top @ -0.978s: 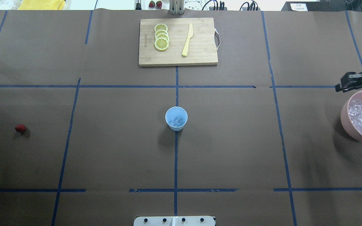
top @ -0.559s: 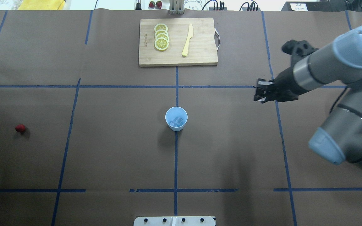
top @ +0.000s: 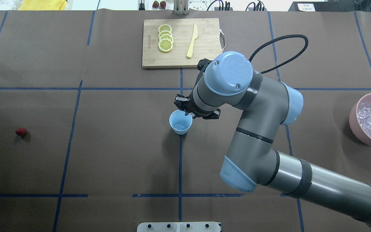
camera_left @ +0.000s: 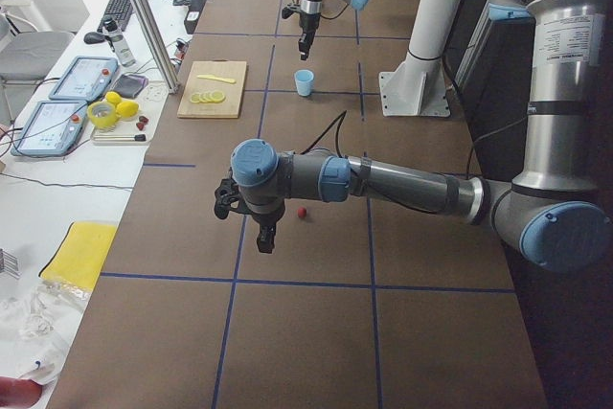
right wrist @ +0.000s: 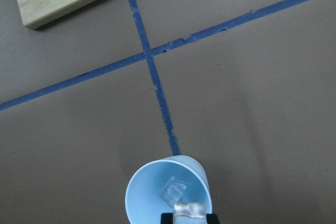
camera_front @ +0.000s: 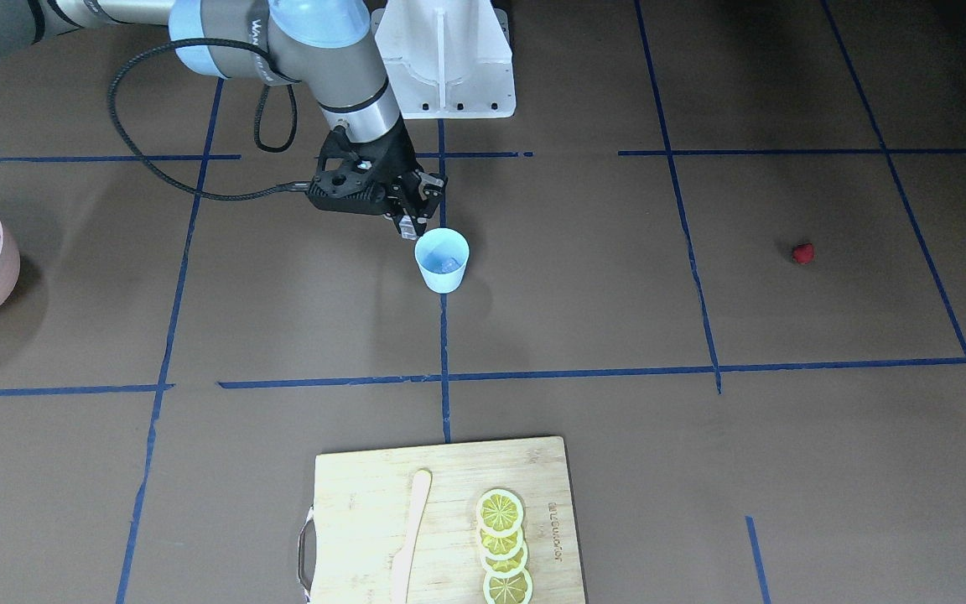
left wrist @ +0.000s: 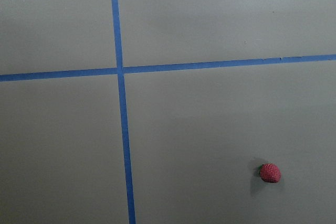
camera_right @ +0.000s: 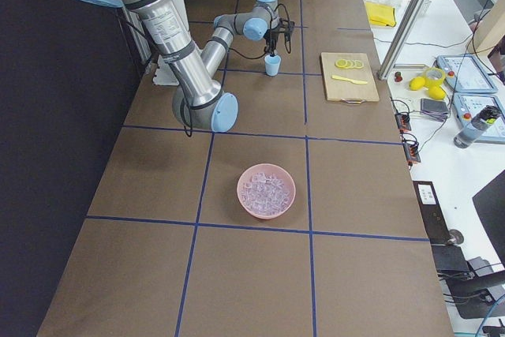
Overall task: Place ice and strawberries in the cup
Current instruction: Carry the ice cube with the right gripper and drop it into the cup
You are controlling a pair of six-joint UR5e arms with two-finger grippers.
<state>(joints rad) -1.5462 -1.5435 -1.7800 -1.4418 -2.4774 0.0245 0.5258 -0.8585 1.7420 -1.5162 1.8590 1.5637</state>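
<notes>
brown papered tabletop [top: 108, 154]: right pincer [camera_front: 410, 226] clamps an ice cube [right wrist: 188, 210] over the blue cup [camera_front: 443, 273]; left pincer [camera_left: 266, 239], empty, cannot tell if open or shut.

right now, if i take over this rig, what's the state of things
The right gripper is shut on an ice cube, held over the cup.
The left gripper hangs above the table near the strawberry; I cannot tell whether it is open or shut.
The cup stands upright mid-table with ice inside. The strawberry lies on the table on the robot's left. The pink bowl, on its right, holds more ice.
Done: some ice in. Left: drop this cube, then put the strawberry in the cup.
</notes>
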